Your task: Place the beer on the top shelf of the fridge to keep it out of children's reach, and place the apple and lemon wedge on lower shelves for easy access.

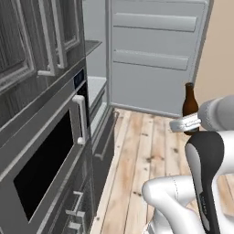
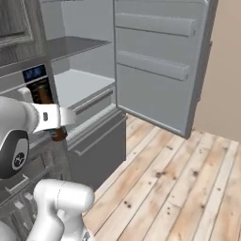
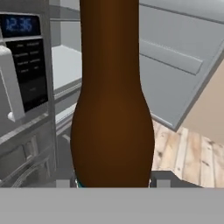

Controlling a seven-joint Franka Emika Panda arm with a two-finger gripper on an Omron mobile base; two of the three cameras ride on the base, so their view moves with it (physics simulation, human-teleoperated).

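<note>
The beer (image 3: 111,96) is seen as smooth brown glass with a dull sheen. Beside it, the fridge (image 2: 155,66) is finished in matt grey, plastic-looking panels. Below the fridge, the floor (image 2: 188,188) is laid in pale knotted wood planks, rough-grained and unpolished.

Blue digits reading 12:36 glow on the clock display (image 3: 19,25) at the top of the dark control panel (image 3: 30,72) of the black-and-grey microwave (image 1: 43,155), to the left of the gripper (image 3: 113,183) in the hand view. Below the display the panel carries rows of small pale button captions, too blurred to read. The same blue display (image 2: 34,73) in the right base view is illegible.
</note>
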